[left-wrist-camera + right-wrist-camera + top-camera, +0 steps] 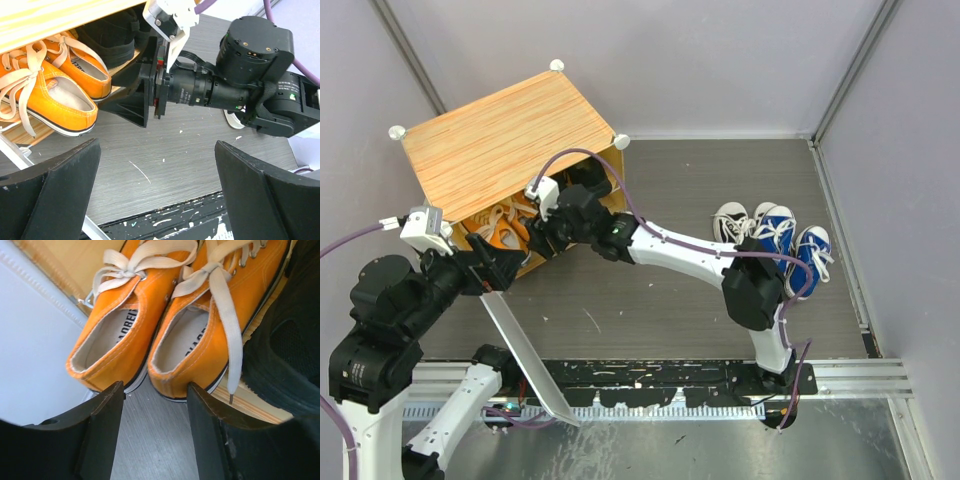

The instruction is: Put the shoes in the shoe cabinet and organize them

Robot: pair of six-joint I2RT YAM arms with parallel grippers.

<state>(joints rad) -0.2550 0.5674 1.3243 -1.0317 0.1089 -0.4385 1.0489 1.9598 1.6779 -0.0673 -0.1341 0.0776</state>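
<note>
Orange sneakers [150, 330], one pair, sit side by side inside the shoe cabinet [500, 140] at the far left of the bench [650, 300]. Heels are at the open front and overhang the wooden ledge a little; toes point inward. Canvas is bright orange, with cream laces loosely tied, white soles, and pale lining with print on the insoles. Door [525, 350] hangs open toward the arms. Left claw [157, 200] hovers outside the opening, spread wide, nothing in it, with the orange pair up and to its left. Right claw [155, 435], reaching across from the right, faces the heels head-on and just short of them, parted to a middling gap, empty. The pair's long axis runs straight away from it, so a push inward looks the likely option, and this arm is the nearer. Black pair [285, 350] lies just beside the orange pair, on its right. Well apart, far right on the bench: blue sneakers [790, 240] and a black-and-white lace-up [730, 222] pair, not yet shelved.
</note>
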